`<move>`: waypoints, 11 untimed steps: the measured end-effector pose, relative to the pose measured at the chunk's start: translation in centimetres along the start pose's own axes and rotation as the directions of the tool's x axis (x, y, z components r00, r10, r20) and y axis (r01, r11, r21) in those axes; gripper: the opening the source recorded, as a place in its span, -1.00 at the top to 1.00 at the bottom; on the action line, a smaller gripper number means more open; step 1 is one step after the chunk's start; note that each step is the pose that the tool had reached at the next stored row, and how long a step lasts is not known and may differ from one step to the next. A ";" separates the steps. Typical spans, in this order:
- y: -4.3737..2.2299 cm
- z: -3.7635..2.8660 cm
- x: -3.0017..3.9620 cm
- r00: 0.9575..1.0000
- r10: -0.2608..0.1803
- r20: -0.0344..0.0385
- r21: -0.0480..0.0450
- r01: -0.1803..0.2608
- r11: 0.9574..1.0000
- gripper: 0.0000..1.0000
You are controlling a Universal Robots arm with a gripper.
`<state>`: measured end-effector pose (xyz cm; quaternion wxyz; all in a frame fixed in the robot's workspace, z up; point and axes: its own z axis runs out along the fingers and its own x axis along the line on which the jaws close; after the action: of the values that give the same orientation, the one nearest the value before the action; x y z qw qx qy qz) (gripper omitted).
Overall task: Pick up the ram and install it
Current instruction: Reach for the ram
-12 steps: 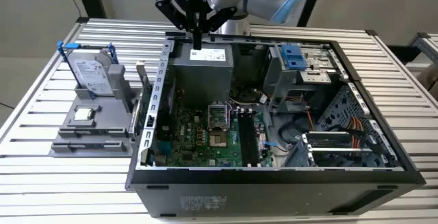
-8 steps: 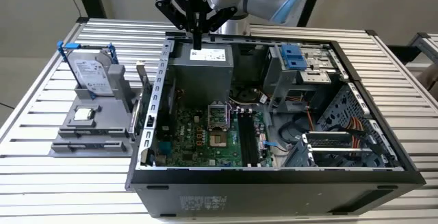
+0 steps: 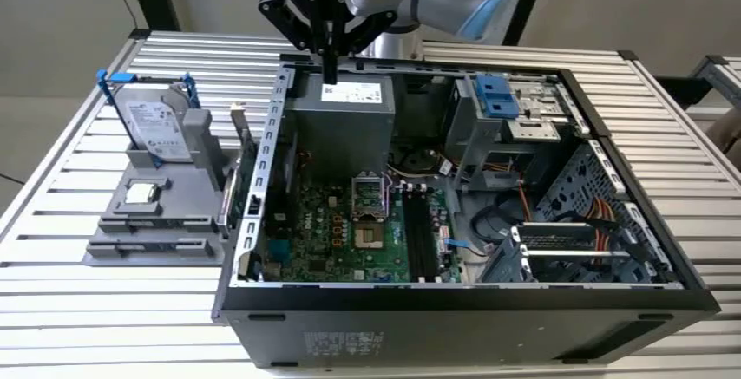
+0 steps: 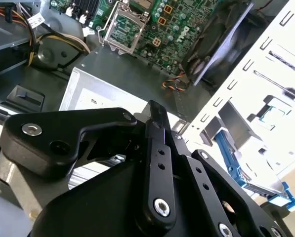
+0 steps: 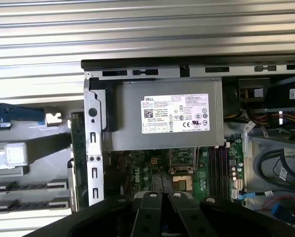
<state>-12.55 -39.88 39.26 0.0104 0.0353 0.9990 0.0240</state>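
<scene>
The gripper [image 3: 330,71], clenched on nothing, hangs above the case [image 3: 463,297], while the ram [image 5: 77,148], seemingly a thin, light, fragile stick, is best taken by its long edges.

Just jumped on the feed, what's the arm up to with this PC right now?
The arm's gripper hangs shut and empty above the power supply, at the far end of the open computer case in the exterior view. The ram stands on edge in the gray holder just outside the case wall, untouched. The black memory slots on the motherboard look empty, so nothing has been picked up or installed yet.
</scene>
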 end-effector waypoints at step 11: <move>-0.05 -0.02 0.70 1.000 0.000 0.000 0.000 0.000 1.000 1.00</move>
<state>-13.25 -39.88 39.26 0.0102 0.0351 0.9990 0.0240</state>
